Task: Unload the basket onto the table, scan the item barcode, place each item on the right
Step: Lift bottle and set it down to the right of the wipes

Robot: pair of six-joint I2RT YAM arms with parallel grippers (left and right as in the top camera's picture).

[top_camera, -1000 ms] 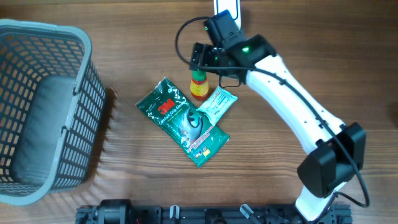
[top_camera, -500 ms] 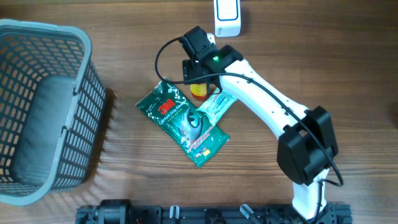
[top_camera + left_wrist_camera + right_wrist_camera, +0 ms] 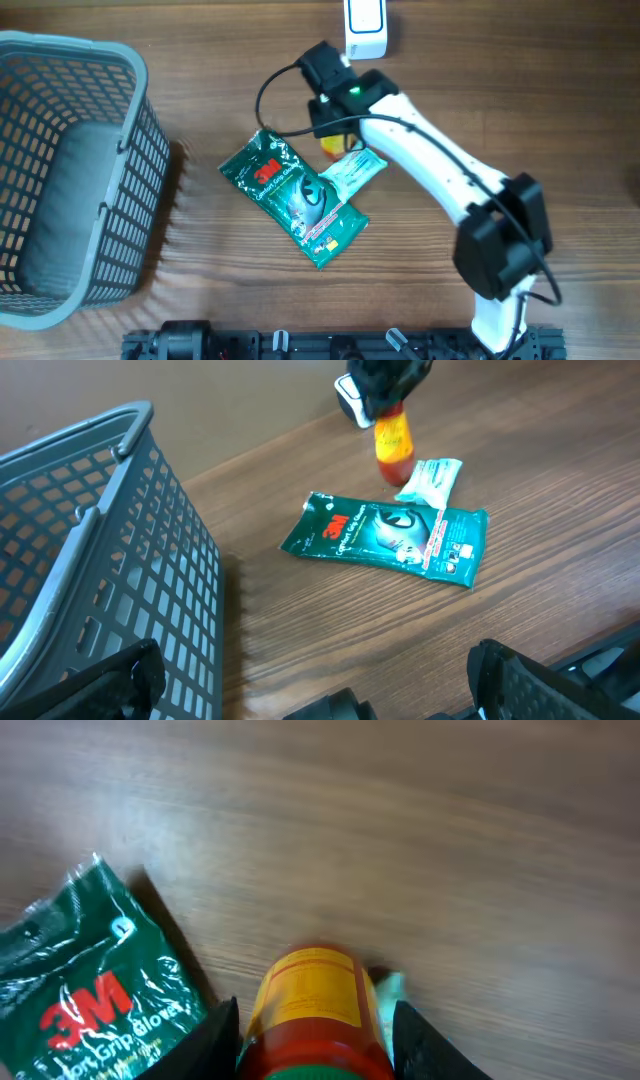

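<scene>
1. The right claw [image 3: 318,1036] is clamped on the bottle [image 3: 312,990]. One finger [image 3: 224,1032] presses each flank, as seen from the right wrist.
2. The bottle sits directly between the fingers. Its green cap is nearest the claw's body and its red part points away from it.
3. From the left wrist, the bottle hangs below the claw, slightly tilted. Whether its lower end touches the table [image 3: 200,80] cannot be told.
4. The white packet [image 3: 352,170] lies just beside the bottle's lower end, on the arm's side of the claw.
5. The glove pack [image 3: 293,195] lies flat, near the claw on the basket side, apart from the bottle.
6. The scanner [image 3: 365,28] stands beyond the claw at the table's far edge, apart from it.
7. The basket [image 3: 140,140] stands well apart from the claw, on the far side of the glove pack.
8. The left claw [image 3: 330,685] stands wide apart with nothing between its fingers.
9. Change from a second ago:
   - The right claw was then spread wide, and the bottle stood upright with its green cap showing.
   - The claw has since closed on the bottle, and the cap is now hidden under it.
   - The arm no longer covers the scanner.
   - The glove pack and basket have not moved.
</scene>
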